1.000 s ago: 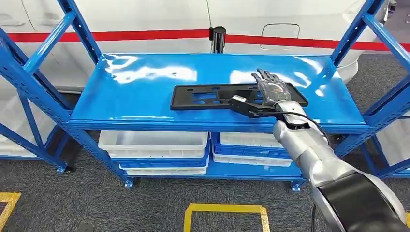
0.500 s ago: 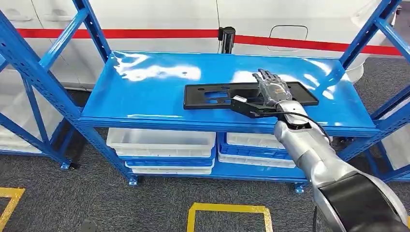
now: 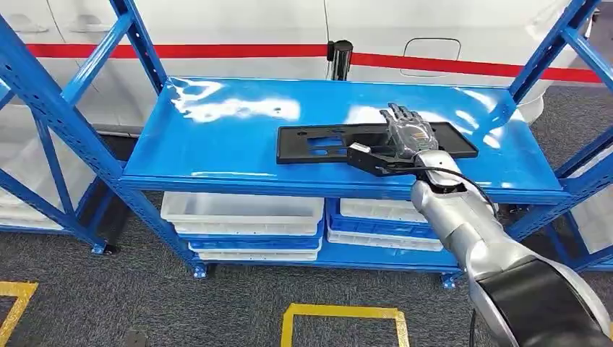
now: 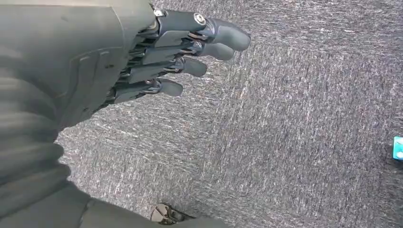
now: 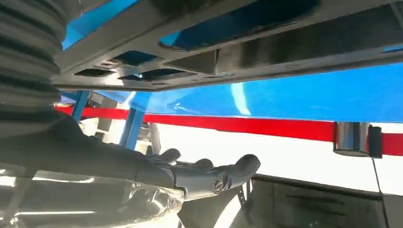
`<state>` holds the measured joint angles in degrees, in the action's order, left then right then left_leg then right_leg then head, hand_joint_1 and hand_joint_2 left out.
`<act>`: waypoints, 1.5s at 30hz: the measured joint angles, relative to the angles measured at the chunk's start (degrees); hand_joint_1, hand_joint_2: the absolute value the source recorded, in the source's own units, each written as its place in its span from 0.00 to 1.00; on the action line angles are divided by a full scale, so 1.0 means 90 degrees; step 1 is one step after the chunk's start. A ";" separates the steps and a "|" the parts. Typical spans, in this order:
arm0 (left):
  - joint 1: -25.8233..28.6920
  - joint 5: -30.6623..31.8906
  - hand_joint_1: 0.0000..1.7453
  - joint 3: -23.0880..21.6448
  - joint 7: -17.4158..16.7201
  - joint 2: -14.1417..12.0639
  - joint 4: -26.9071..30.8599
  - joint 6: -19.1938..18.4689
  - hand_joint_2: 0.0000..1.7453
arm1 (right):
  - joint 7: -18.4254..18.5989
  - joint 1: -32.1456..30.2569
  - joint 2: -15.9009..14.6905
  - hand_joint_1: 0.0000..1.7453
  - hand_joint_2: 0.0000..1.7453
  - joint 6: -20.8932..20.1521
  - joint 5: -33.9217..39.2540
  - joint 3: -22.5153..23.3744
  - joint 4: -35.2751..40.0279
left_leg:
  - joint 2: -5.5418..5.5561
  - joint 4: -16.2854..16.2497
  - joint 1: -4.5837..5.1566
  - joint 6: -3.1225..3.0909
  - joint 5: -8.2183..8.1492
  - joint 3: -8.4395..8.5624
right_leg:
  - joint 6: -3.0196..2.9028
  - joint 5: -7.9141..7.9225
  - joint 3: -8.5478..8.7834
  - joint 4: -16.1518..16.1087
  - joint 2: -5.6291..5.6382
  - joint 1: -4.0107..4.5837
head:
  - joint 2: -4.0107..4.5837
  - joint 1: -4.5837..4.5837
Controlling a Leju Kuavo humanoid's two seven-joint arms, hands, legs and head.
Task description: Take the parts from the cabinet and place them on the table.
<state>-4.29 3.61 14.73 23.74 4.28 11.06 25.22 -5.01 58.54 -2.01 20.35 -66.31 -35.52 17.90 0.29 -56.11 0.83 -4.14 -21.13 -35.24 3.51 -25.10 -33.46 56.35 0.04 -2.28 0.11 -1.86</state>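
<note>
I have the flat black plastic panel with cut-outs (image 3: 376, 142) lying on the glossy blue metal shelf of the cabinet (image 3: 217, 137), its long axis running side to side across my view, parallel to the shelf's front edge. My right robot hand (image 3: 408, 134) is held flat above the panel's right half, fingers spread and extended toward the back of the shelf; it is over the part but has not closed round it, so I'd call nothing held. The right wrist view looks along the part's upper face, with the thumb (image 5: 209, 175) stretched out beside it. To my reading, the grasp turns on getting the thumb under the near long edge, which lies just on the robot's side of the palm. My left robot hand (image 4: 157, 61) hangs over grey carpet, fingers loosely extended, empty, well apart from the shelf, so the right is the nearer.
</note>
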 joint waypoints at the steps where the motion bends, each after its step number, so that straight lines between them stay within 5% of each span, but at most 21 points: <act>1: -0.0007 0.0000 0.00 0.0000 0.0000 0.0000 0.0000 -0.0005 1.00 | 0.0000 0.0005 -0.0002 0.00 1.00 0.0000 -0.0005 0.0000 0.0000 | -0.0004 0.0000 -0.0004 -0.0035 0.0006 -0.0003 | -0.0071 -0.0212 -0.0172 0.0408 0.0003 0.0010 | 0.0000 0.0007; 3: -0.0011 0.0000 0.00 0.0000 0.0002 0.0000 0.0000 -0.0022 1.00 | 0.0000 -0.0027 -0.0015 0.00 1.00 -0.0007 -0.0007 0.0000 -0.0005 | -0.0005 -0.0001 0.0008 -0.0042 0.0000 -0.0015 | -0.0156 -0.0647 -0.0730 0.1510 0.0005 0.0020 | 0.0000 0.0012; 5: -0.0006 0.0000 0.00 0.0000 0.0002 0.0000 0.0000 -0.0041 1.00 | 0.0000 -0.0078 -0.0044 0.00 1.00 -0.0012 -0.0015 0.0000 -0.0007 | 0.0011 -0.0004 0.0024 -0.0041 0.0001 -0.0022 | -0.0128 -0.0768 -0.1023 0.2030 0.0004 0.0073 | 0.0000 0.0010; 7: -0.0008 0.0000 0.00 0.0000 0.0002 0.0007 0.0000 -0.0046 1.00 | 0.0000 -0.0085 -0.0058 0.00 1.00 -0.0012 -0.0024 0.0000 -0.0007 | 0.0035 -0.0010 0.0035 -0.0033 0.0002 -0.0017 | -0.0063 -0.0413 -0.0637 0.1244 0.0003 0.0120 | 0.0000 0.0012; 9: -0.0009 0.0000 0.00 0.0000 0.0002 0.0010 0.0000 -0.0049 1.00 | 0.0000 -0.0057 -0.0063 0.00 1.00 -0.0012 -0.0036 0.0000 -0.0005 | 0.0036 -0.0048 0.0040 0.0006 -0.0011 -0.0020 | -0.0065 -0.0011 0.0009 -0.0004 -0.0011 0.0131 | 0.0000 0.0015; 11: -0.0009 0.0000 0.00 0.0000 0.0032 0.0007 0.0000 -0.0061 1.00 | 0.0000 -0.0051 -0.0051 0.00 1.00 -0.0015 -0.0051 0.0000 -0.0005 | 0.0029 -0.0078 0.0075 0.0092 -0.0038 -0.0036 | -0.0233 0.0076 0.0048 -0.0092 0.0002 0.0172 | 0.0000 -0.0005; 13: -0.0005 -0.0005 0.00 0.0000 0.0039 0.0010 0.0000 -0.0063 1.00 | 0.0000 -0.0049 -0.0053 0.00 1.00 -0.0017 -0.0054 0.0000 -0.0005 | 0.0031 -0.0068 0.0049 0.0158 -0.0019 -0.0045 | -0.0311 0.0092 0.0046 -0.0084 0.0002 0.0195 | 0.0000 -0.0002; 14: -0.0004 -0.0005 0.00 0.0000 0.0039 0.0010 0.0000 -0.0066 1.00 | 0.0000 -0.0048 -0.0058 0.00 1.00 -0.0017 -0.0056 0.0000 -0.0005 | 0.0029 -0.0092 0.0047 0.0187 -0.0038 -0.0061 | -0.0359 0.0122 0.0070 -0.0119 0.0002 0.0122 | 0.0000 -0.0002; 16: 0.0000 -0.0005 0.00 0.0000 0.0041 0.0015 0.0000 -0.0066 1.00 | 0.0000 -0.0039 -0.0044 0.00 1.00 -0.0017 -0.0056 0.0000 -0.0005 | 0.0014 -0.0490 -0.0019 0.0328 -0.0334 -0.0219 | -0.0435 0.0136 0.0087 -0.0123 0.0010 0.0094 | 0.0000 -0.0022; 19: -0.0001 -0.0005 0.00 0.0000 0.0041 0.0000 0.0000 -0.0063 1.00 | 0.0000 -0.0054 -0.0029 0.00 1.00 -0.0017 -0.0058 0.0000 -0.0005 | -0.0002 -0.1997 -0.0124 0.0488 -0.1016 -0.0930 | -0.0439 0.0131 0.0085 -0.0118 0.0020 0.0097 | 0.0000 -0.0024; 21: 0.0001 -0.0002 0.00 0.0000 0.0044 0.0000 0.0000 -0.0058 1.00 | 0.0000 -0.0071 -0.0029 0.00 1.00 -0.0019 -0.0061 0.0000 -0.0005 | -0.0010 -0.2019 -0.0181 0.0518 -0.0863 -0.0981 | -0.0436 0.0127 0.0090 -0.0115 0.0024 0.0097 | 0.0000 -0.0024; 24: -0.0001 0.0000 0.00 0.0000 0.0058 -0.0005 0.0000 -0.0015 1.00 | 0.0000 -0.0051 -0.0019 0.00 1.00 -0.0022 -0.0068 0.0000 -0.0002 | -0.0009 -0.0322 -0.0205 0.0459 -0.0016 -0.0130 | -0.0414 0.0108 0.0126 -0.0118 0.0042 0.0095 | 0.0000 -0.0024; 29: -0.0015 -0.0002 0.00 0.0002 0.0058 -0.0015 0.0000 0.0002 1.00 | 0.0000 -0.0023 -0.0012 0.00 1.00 -0.0080 -0.0080 0.0000 -0.0002 | -0.0006 -0.0058 -0.0105 0.0258 -0.0089 -0.0012 | -0.0260 0.0106 0.0123 -0.0182 0.0040 0.0145 | 0.0000 -0.0031; 30: -0.0010 -0.0002 0.00 0.0002 0.0058 -0.0005 0.0000 0.0002 1.00 | 0.0000 -0.0022 -0.0027 0.00 1.00 -0.0083 -0.0080 0.0005 0.0007 | -0.0024 0.0067 -0.0177 0.0186 -0.0022 0.0070 | -0.0241 0.0054 0.0054 -0.0111 0.0025 0.0170 | 0.0000 -0.0015; 33: -0.0025 -0.0005 0.00 0.0002 0.0061 0.0007 0.0000 0.0002 1.00 | 0.0000 -0.0007 -0.0037 0.00 1.00 -0.0112 -0.0100 0.0010 0.0002 | -0.0022 0.0087 -0.0142 0.0124 -0.0007 0.0089 | -0.0348 -0.0505 -0.0561 0.1148 0.0023 0.0162 | 0.0000 0.0003; 35: -0.0019 -0.0007 0.00 0.0005 0.0061 0.0010 0.0000 0.0002 1.00 | 0.0000 -0.0060 -0.0046 0.00 1.00 -0.0117 -0.0105 0.0010 -0.0005 | -0.0004 0.0082 -0.0135 0.0119 -0.0011 0.0076 | -0.0316 -0.0738 -0.1057 0.2033 0.0022 0.0162 | 0.0000 0.0005; 37: -0.0017 -0.0007 0.00 0.0005 0.0061 0.0010 0.0000 0.0005 1.00 | 0.0000 -0.0073 -0.0056 0.00 1.00 -0.0117 -0.0107 0.0010 -0.0005 | 0.0017 0.0074 -0.0134 0.0128 -0.0016 0.0078 | -0.0195 -0.0470 -0.0877 0.1584 0.0021 0.0155 | 0.0000 0.0005; 39: -0.0018 -0.0007 0.00 0.0005 0.0054 0.0017 0.0000 0.0007 1.00 | 0.0000 -0.0044 -0.0053 0.00 1.00 -0.0117 -0.0109 0.0010 -0.0005 | 0.0024 0.0034 -0.0136 0.0170 -0.0045 0.0081 | -0.0097 -0.0005 -0.0266 0.0347 0.0003 0.0120 | 0.0000 0.0005; 40: -0.0019 -0.0007 0.00 0.0005 0.0051 0.0017 0.0000 0.0010 1.00 | 0.0000 -0.0022 -0.0051 0.00 1.00 -0.0117 -0.0109 0.0010 -0.0005 | 0.0027 0.0003 -0.0109 0.0205 -0.0066 0.0061 | -0.0117 0.0083 -0.0050 -0.0071 -0.0028 0.0115 | 0.0000 0.0012; 44: -0.0013 -0.0007 0.00 0.0005 0.0041 0.0017 0.0000 0.0015 1.00 | -0.0007 -0.0029 -0.0032 0.00 1.00 -0.0121 -0.0063 0.0053 -0.0005 | 0.0023 -0.0029 -0.0107 0.0343 -0.0100 0.0045 | -0.0309 0.0171 -0.0036 -0.0097 -0.0010 0.0149 | 0.0000 -0.0024; 45: -0.0008 -0.0007 0.00 0.0005 0.0049 0.0019 0.0000 0.0015 1.00 | -0.0034 -0.0021 -0.0024 0.00 1.00 -0.0129 -0.0063 0.0063 -0.0005 | 0.0018 -0.0058 -0.0114 0.0234 -0.0128 0.0033 | -0.0309 0.0190 -0.0029 -0.0111 -0.0006 0.0115 | 0.0000 -0.0026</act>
<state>-4.36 3.54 14.78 24.17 4.46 11.06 25.35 -5.31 58.35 -2.23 19.19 -66.88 -34.95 17.86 0.44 -56.63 -0.19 -2.04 -22.28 -34.95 0.73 -23.39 -33.72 55.35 -0.02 -1.24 0.11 -2.10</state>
